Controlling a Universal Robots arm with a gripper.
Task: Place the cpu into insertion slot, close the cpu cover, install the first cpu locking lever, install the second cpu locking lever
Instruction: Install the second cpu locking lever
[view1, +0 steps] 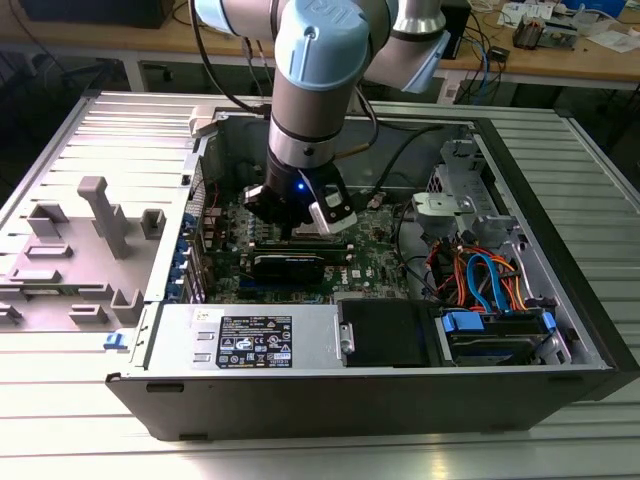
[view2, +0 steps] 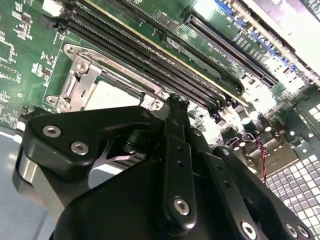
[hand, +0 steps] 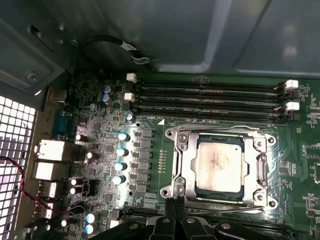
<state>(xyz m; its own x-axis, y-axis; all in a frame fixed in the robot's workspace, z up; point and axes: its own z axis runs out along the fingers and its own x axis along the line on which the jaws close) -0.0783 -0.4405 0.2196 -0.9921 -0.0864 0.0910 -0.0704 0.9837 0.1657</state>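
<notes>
The cpu (hand: 220, 162) lies flat in the insertion slot, its silver-grey top showing through the cpu cover (hand: 186, 165), which is folded down around it. The slot's contacts are hidden beneath the chip. Thin metal lever rods run along two opposite sides of the cover, one of them (hand: 225, 202) on the gripper's side. My gripper (hand: 176, 204) is shut, and its tips stand at the end of that rod by a corner of the cover. In the second wrist view the gripper (view2: 178, 102) hangs just beside the cpu (view2: 117, 95) and the cover (view2: 80, 70). The exterior view shows the gripper (view1: 293, 228) low inside the case.
Long black memory slots (hand: 210, 100) run beside the socket, and several capacitors (hand: 120, 150) stand on its other side. A black graphics card (view1: 290, 265) lies close to the gripper. The power supply (view1: 250, 340) and a drive bay with orange and blue cables (view1: 490, 285) fill the near side of the case.
</notes>
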